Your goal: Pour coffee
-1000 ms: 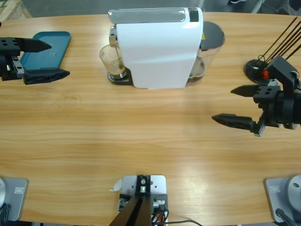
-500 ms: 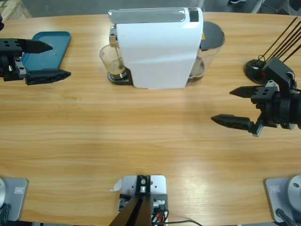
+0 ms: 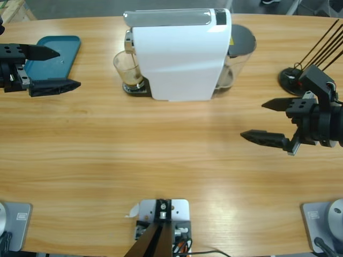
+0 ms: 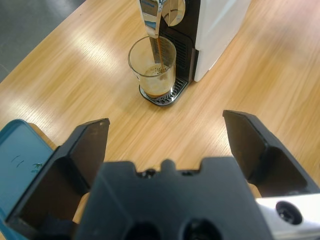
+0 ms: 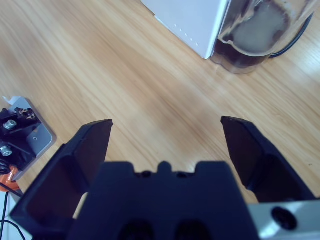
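You can see the coffee in the left wrist view: a shallow dark brown layer with light tan foam on top, at the bottom of one clear glass. A thin brown stream runs down into it from the chrome spout above. The glass stands upright on a small dark drip grate, tight against the front of the white coffee machine, toward the far left part of the wooden table.

You have two grippers, and both hold nothing. The left gripper hangs with its jaws spread wide, one jaw over the edge of a teal tray, well apart from the glass. The right gripper is also spread wide, over bare wood to the right of the machine.

Counted: one machine, one glass, one tray. Behind the machine there is one clear tank with a dark lid. At the far right you see one round black base with thin dark rods going up from it.
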Controlling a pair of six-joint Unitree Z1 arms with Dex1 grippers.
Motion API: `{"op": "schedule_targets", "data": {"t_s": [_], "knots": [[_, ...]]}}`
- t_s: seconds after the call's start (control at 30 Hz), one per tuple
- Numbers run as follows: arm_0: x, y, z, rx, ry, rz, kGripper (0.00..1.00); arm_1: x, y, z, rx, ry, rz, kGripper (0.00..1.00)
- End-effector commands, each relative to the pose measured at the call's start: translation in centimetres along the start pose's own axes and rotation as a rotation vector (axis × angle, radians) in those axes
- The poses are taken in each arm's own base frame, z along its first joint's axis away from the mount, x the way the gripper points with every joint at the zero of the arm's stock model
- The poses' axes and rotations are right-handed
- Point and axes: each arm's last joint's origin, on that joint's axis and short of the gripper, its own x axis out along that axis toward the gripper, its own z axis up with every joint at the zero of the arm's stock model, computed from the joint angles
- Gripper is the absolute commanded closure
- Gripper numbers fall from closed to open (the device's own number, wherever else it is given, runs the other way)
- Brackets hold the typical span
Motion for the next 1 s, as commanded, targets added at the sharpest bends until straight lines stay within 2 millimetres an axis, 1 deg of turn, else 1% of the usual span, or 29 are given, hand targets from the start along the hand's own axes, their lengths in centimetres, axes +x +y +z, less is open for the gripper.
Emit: {"op": "schedule_targets", "data": {"t_s": [0.03,1.0], "knots": [[0.97,-0.25,-1.41,-0.008,0.061,-0.017,0.004,0.73,0.04,-0.73,0.003,0.037,0.000,0.000],[0.70,-0.42,-1.69,-0.007,0.062,-0.010,0.004,0.88,0.03,-0.76,0.004,0.043,0.003,0.000]]}}
